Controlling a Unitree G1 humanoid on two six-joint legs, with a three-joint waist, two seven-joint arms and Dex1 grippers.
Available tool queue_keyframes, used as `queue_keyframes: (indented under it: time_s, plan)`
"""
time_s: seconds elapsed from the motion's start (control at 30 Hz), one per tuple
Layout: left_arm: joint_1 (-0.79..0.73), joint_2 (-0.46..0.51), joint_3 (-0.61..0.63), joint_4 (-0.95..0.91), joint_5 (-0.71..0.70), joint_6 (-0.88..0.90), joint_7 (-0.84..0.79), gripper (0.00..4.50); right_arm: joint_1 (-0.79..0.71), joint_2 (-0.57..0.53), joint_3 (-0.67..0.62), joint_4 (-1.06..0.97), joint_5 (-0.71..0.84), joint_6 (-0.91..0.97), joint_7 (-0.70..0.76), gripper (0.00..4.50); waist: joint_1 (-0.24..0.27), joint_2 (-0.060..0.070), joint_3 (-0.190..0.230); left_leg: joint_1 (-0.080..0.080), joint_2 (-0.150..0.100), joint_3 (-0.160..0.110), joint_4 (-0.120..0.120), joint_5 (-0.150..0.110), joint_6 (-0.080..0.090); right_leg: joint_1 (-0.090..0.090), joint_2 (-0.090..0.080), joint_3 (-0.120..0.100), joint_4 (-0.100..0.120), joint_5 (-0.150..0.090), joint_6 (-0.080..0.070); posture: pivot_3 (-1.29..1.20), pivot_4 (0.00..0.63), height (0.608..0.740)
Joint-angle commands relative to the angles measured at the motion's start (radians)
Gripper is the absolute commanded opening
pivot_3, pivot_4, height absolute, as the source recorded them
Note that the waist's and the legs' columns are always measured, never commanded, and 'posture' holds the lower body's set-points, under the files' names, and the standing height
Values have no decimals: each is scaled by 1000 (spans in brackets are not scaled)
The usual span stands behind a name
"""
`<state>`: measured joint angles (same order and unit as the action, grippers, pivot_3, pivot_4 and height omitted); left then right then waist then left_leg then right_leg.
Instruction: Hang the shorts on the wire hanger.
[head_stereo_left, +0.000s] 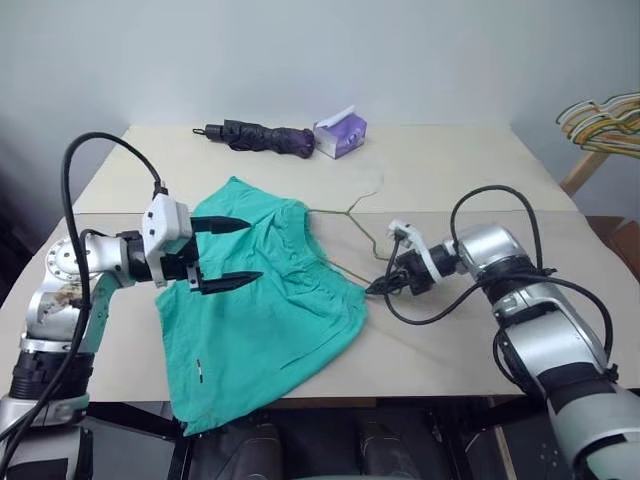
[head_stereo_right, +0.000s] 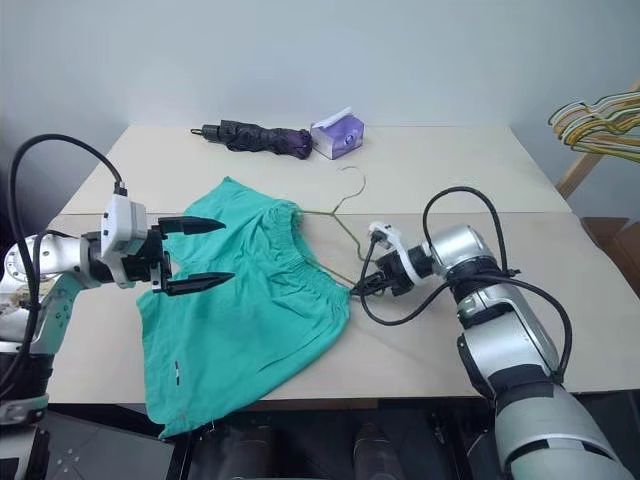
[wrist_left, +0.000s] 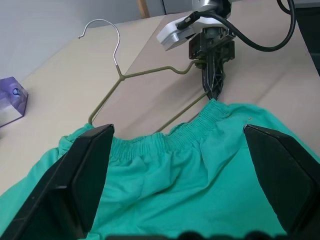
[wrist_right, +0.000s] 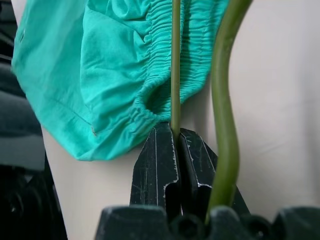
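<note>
Teal shorts (head_stereo_left: 265, 300) spread flat on the tabletop (head_stereo_left: 450, 170), toward its front-left part, one leg hem spilling over the front edge, gathered waistband turned toward the right side. Wire hanger (wrist_left: 150, 75) lying just beyond that waistband, hook pointing at the far edge, one lower arm already slipped under the elastic at the waist opening.

Right gripper (head_stereo_right: 362, 287) clenched on the thin hanger wire right at the waistband corner, black fingers (wrist_right: 160, 165) pinching the wire with the fabric gather touching them. Held there, probably, to steer the hanger's end into the waist opening and keep the wire from sliding on the smooth surface.

Left gripper (head_stereo_left: 228, 255) released, fingers spread wide, hovering above the shorts near the waistband's left half, touching no cloth. Likely poised to pin or lift the fabric so the waistband does not bunch and travel along with the hanger.

Hanging looks only started: most of the wire still lies outside the cloth. Folded dark umbrella (head_stereo_left: 255, 135) and a purple tissue box (head_stereo_left: 340, 133) near the far edge, well apart from the work.
</note>
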<state>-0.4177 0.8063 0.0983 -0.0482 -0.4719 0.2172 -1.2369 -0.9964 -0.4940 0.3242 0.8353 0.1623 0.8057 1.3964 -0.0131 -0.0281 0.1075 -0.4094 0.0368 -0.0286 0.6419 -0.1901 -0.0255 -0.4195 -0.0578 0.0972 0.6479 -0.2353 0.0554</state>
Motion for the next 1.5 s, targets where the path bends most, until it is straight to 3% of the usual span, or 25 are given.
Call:
queue_keyframes:
  time_s: [0.03, 0.23, 0.47, 0.57, 0.8, 1.0, 1.33, 1.5]
  plan:
    - [-26, 13, 29, 11, 10, -26, 11, 4479, 65, -44, -173, -141, 71, -21, -114, 0, 1, 0, 0, 0, 0, 0, 0, 0, 0, 0, 0, 0, 0, 0, 0, 74, 50, 740]
    - [-79, 23, 33, 95, 31, -47, 10, 4479, 320, -85, -352, -580, 180, 47, -253, 0, -2, 0, 0, -1, 0, 0, 0, 0, 0, -1, 0, 0, 0, 0, 0, 21, 41, 740]
    - [-160, 26, 14, 183, 57, -75, -18, 4479, 499, -113, -349, -969, 238, 96, -341, 0, -34, 0, -1, 0, 0, 0, 0, 0, -1, 0, 0, 0, 0, -3, 6, -34, 39, 740]
    - [-168, 21, 5, 185, 60, -75, -30, 4479, 532, -123, -346, -1040, 265, 136, -371, 0, -49, 0, -1, 0, 0, 0, 0, 0, -1, 0, 0, 0, 0, -3, 6, -41, 43, 740]
    - [-165, 15, -8, 162, 55, -52, -39, 4479, 540, -201, -221, -927, 211, 136, -375, 0, -59, -1, -2, 1, 0, 0, 1, 0, -1, 1, 0, 1, 0, -3, 6, -38, 60, 740]
    - [-132, 25, 3, 120, 47, -31, -40, 4479, 453, -236, -104, -787, 204, 130, -276, 0, -62, -1, -2, 1, 0, 1, 1, 0, -1, 1, 0, 1, 0, -3, 7, -11, 75, 740]
    - [-67, 40, 39, 39, 32, 9, -11, 4479, 275, -259, 121, -543, 32, -65, -80, 0, -53, -1, -1, 1, 0, 0, 1, 0, -1, 1, 0, 1, 0, -3, 7, 45, 82, 740]
    - [-51, 47, 51, 22, 28, 13, 4, 4479, 179, -220, 161, -390, -45, -155, -35, 0, -52, -1, -1, 2, 0, 0, 1, 0, -1, 1, 0, 1, 0, -3, 7, 61, 78, 740]
